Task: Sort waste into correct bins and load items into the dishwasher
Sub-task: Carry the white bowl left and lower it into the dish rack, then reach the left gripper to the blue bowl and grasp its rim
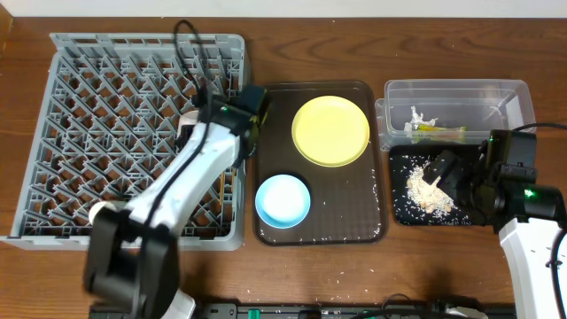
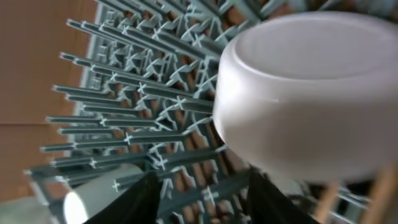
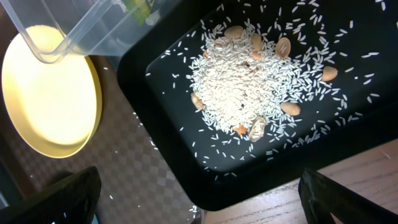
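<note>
The grey dish rack [image 1: 89, 115] fills the left side of the table. The small white cup [image 1: 102, 211] lies in it, near the front left corner. The beige bowl [image 2: 311, 93] is in the rack too. It sits upside down on the pegs, just past my left fingers [image 2: 204, 183]. My left fingers are apart and hold nothing. I can see the pegs in the gap between them. From above, they hang over the right part of the rack, toward the far edge of the table.

In the middle of the table is the brown serving tray [image 1: 363, 204]. The yellow plate [image 1: 330, 130] lies on its far half. The light blue bowl [image 1: 283, 198] sits on its near half. A few loose crumbs are spilled on this tray.

By the far right corner is the clear tub [image 1: 456, 86], with the snack wrapper [image 1: 434, 131] inside. Just in front of the tub is the black tray [image 1: 399, 158]. The rice crumbs [image 3: 249, 93] lie in a pile in it. My right fingers [image 3: 199, 186] hang over that tray, wide apart, with nothing in them.

I think the waste is sorted and I am now loading the rack. The plate and the blue bowl are not in it yet. I cannot find the chopsticks for sure.

Next, I think my left fingers should lift clear of the pegs and the bowl. Then they should go right, to the brown tray. The blue bowl has a rim that stands up, so it looks easy to pinch. The plate lies flat, so one finger would have to slip under its edge.
</note>
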`<action>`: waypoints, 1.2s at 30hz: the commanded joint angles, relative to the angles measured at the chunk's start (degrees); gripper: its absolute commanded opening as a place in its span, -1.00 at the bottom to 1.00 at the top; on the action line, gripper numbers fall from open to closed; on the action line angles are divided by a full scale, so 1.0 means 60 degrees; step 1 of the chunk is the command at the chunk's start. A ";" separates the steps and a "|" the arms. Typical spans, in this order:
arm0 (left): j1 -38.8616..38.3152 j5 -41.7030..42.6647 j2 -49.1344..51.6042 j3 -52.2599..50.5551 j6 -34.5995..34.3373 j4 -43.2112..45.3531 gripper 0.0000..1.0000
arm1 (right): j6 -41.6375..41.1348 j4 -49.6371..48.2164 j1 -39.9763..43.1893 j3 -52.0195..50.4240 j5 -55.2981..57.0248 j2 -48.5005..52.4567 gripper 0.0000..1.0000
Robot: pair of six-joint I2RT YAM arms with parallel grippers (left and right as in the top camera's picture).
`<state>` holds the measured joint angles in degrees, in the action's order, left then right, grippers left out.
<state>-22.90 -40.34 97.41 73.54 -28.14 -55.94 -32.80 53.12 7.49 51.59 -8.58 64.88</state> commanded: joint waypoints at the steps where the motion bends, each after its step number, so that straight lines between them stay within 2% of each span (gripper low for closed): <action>1: 0.0040 0.2361 -0.1271 0.0208 0.0098 0.0004 -0.01 | 0.0120 0.0007 0.0124 0.0044 -0.0047 -0.0007 0.98; 4: -0.0004 0.5133 -0.1931 0.0204 0.0470 -0.0022 0.00 | 0.0124 0.0011 0.0124 0.0044 -0.0044 -0.0007 0.99; 7: -0.0353 0.7020 -0.2153 0.0204 0.0914 -0.0033 0.00 | 0.0124 0.0007 0.0124 0.0044 -0.0044 -0.0007 0.98; 12: -0.1920 0.6852 -0.1690 -0.0390 0.1257 0.0146 -0.03 | 0.0124 0.0007 0.0120 0.0044 -0.0047 -0.0007 0.99; 15: -0.2422 0.5646 -0.1071 -0.0543 0.1257 0.0379 -0.03 | 0.0120 0.0011 0.0120 0.0044 -0.0047 -0.0007 0.99; 17: -0.2510 0.5144 -0.0350 -0.0543 0.1300 0.0481 -0.02 | 0.0120 0.0011 0.0120 0.0044 -0.0051 -0.0007 0.98; 23: -0.2521 0.5231 0.1694 -0.0543 0.1581 0.0601 -0.02 | 0.0120 0.0007 0.0117 0.0044 -0.0051 -0.0007 0.99; 25: -0.2532 0.5763 0.2022 -0.0543 0.1581 0.0688 -0.14 | 0.0120 0.0007 0.0117 0.0044 -0.0047 -0.0007 0.99; 27: -0.2528 0.6670 0.2142 -0.0539 0.1574 0.1075 -0.49 | 0.0120 0.0004 0.0117 0.0044 -0.0047 -0.0007 0.99; 28: -0.2528 0.7420 0.2106 -0.0539 0.1490 0.1464 -0.61 | 0.0120 0.0007 0.0117 0.0044 -0.0047 -0.0007 0.99; 29: -0.2528 0.7941 0.2102 -0.0539 0.1468 0.1741 -0.63 | 0.0120 0.0004 0.0117 0.0044 -0.0047 -0.0007 0.99; 31: -0.2528 0.8553 0.2098 -0.0535 0.1308 0.2138 -0.85 | 0.0120 0.0007 0.0117 0.0044 -0.0047 -0.0007 0.98; 36: -0.2237 0.8553 0.1639 -0.0237 0.1075 0.1872 -0.85 | 0.0120 0.0004 0.0117 0.0044 -0.0047 -0.0007 0.99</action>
<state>-37.76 9.17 110.02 70.35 -20.78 -43.66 -32.80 53.12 7.49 51.59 -8.58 64.88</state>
